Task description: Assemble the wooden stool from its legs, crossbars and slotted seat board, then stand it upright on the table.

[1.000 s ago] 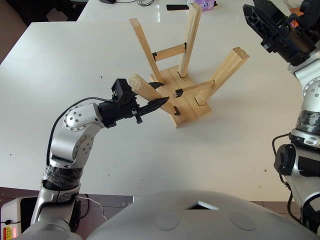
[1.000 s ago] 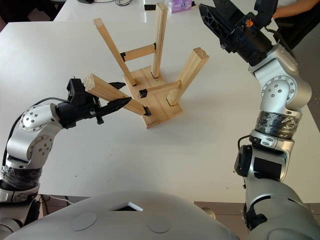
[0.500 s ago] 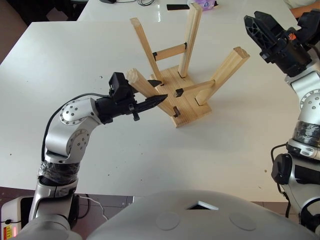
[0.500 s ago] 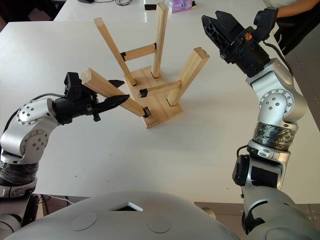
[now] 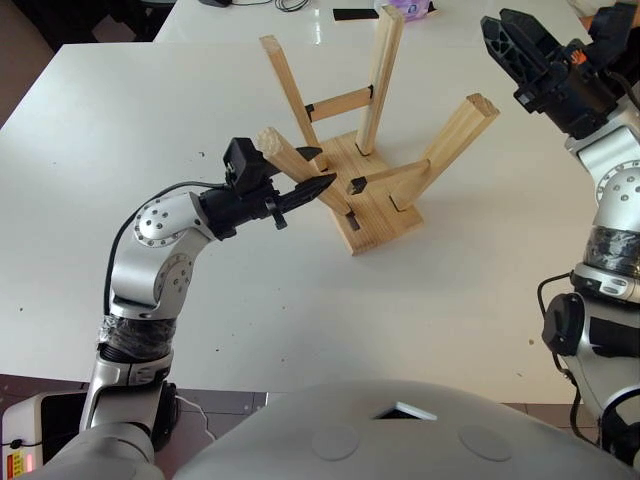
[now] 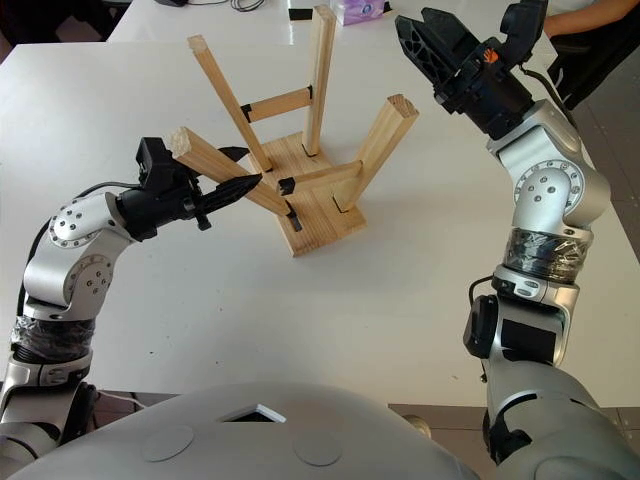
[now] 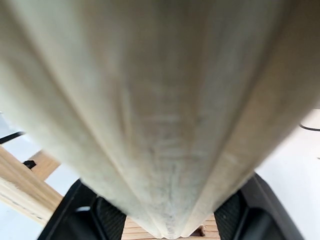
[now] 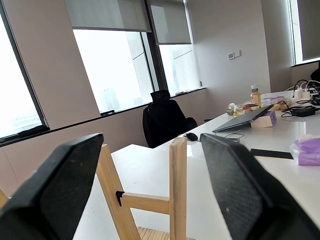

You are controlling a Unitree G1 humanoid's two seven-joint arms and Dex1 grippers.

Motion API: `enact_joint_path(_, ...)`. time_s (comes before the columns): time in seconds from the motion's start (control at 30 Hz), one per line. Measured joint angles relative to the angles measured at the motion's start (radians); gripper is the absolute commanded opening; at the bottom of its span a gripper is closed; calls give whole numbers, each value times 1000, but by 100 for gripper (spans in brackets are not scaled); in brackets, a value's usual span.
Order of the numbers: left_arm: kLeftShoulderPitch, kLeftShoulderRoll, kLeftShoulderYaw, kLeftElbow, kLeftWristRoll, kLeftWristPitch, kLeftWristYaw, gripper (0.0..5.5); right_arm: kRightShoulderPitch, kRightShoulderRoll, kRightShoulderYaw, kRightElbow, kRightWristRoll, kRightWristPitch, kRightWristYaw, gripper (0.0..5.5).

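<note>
Four legs [image 5: 381, 80] point up: stool [image 5: 383, 217] sits seat-down on the surface [image 5: 150, 100]. Our left pincer [image 5: 318, 170] clamps the near-left leg [image 5: 281, 156]; right pincer [image 6: 415, 25] gapes wide, aloft. We judge wood stiff, light; hold legs mid-length.

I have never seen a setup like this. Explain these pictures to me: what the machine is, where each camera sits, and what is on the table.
This is a humanoid robot with two arms, each ending in a two-fingered tool. Two pictures come from cameras in its head, looking down over the white table. The other two come from a camera on each wrist. On the table is a wooden stool, upside down, with its seat board at the bottom and its legs pointing up, one pair joined by a crossbar, the other crossbar still free at one end. The left tool is closed around the near leg, which its wrist camera sees close up. The right tool hangs open in the air, holding nothing.
</note>
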Motion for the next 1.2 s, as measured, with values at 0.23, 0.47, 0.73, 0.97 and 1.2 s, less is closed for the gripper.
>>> enact_joint_path(0.23, 44, -16, -18, -28, 18, -33, 8, 205, -17, -3, 8, 24, -4, 0, 14, 358)
enact_joint_path(0.47, 89, 7, -21, -77, 6, -27, -1, 205, -14, -3, -1, 11, -4, 0, 9, 358)
enact_joint_path(0.73, 69, 64, -22, -53, 6, -16, -32, 204, 30, 3, -16, -33, -3, -6, -20, 358)
enact_joint_path(0.97, 49, 145, -32, -62, 10, 9, -80, 204, 70, 8, -18, -102, 7, -3, -45, 358)
enact_joint_path(1.2, 28, 200, -34, -91, 2, 62, -93, 204, 133, 39, -14, -309, 96, 43, -115, 358)
